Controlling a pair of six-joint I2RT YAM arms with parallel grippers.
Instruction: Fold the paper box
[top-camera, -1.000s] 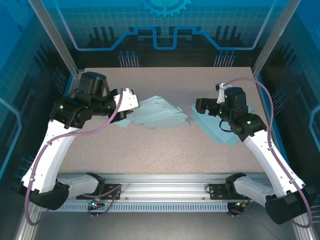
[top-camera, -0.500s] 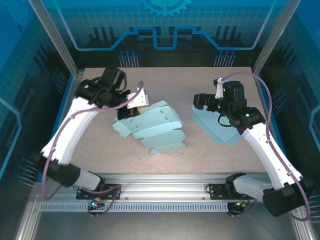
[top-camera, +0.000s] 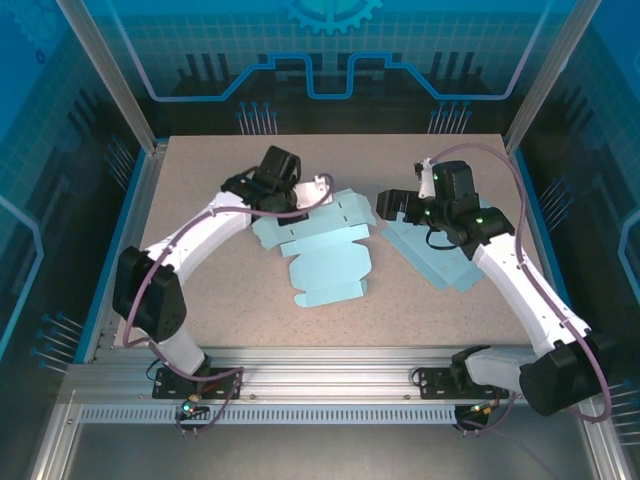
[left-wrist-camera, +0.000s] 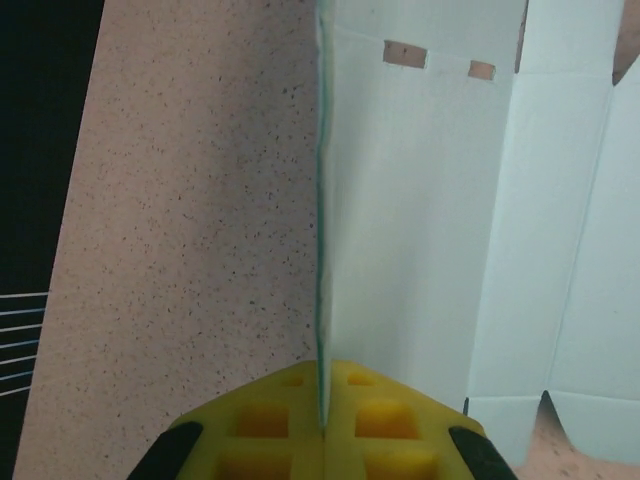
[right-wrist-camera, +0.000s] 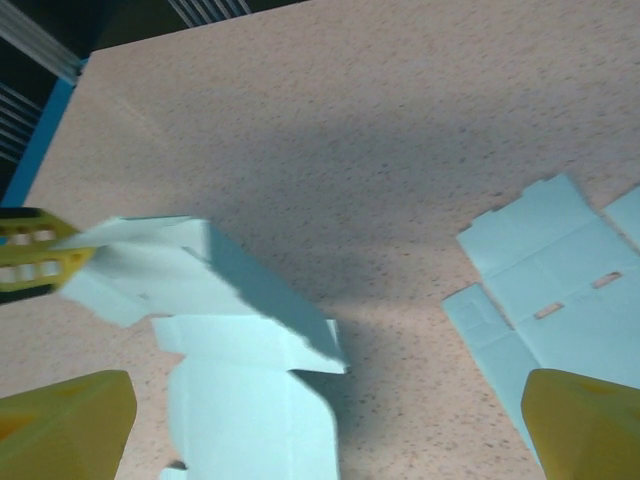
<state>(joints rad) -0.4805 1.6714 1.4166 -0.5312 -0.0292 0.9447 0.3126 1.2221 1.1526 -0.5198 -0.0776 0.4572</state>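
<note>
The paper box (top-camera: 322, 250) is a pale blue die-cut blank, lying mostly flat at the table's middle. Its far flap is lifted, and my left gripper (top-camera: 322, 192) is shut on that flap's edge. In the left wrist view the yellow fingers (left-wrist-camera: 270, 425) pinch the thin upright flap edge, with the paper box (left-wrist-camera: 430, 240) spreading off to the right. My right gripper (top-camera: 384, 209) hovers open just right of the blank. Its wrist view has the raised flap and flat panels of the paper box (right-wrist-camera: 240, 400) below my right gripper (right-wrist-camera: 325, 440), whose fingertips (right-wrist-camera: 65, 425) stand wide apart.
A stack of spare blue blanks (top-camera: 440, 258) lies at the right under the right arm; the stack (right-wrist-camera: 560, 280) also sits at the right of the right wrist view. The left gripper's yellow fingers (right-wrist-camera: 25, 250) are at that view's left edge. Frame posts border the table (top-camera: 200, 290).
The left arm has swung right and stretched out, lowering the blank at the table's middle. The right gripper has edged left toward it, still open.
</note>
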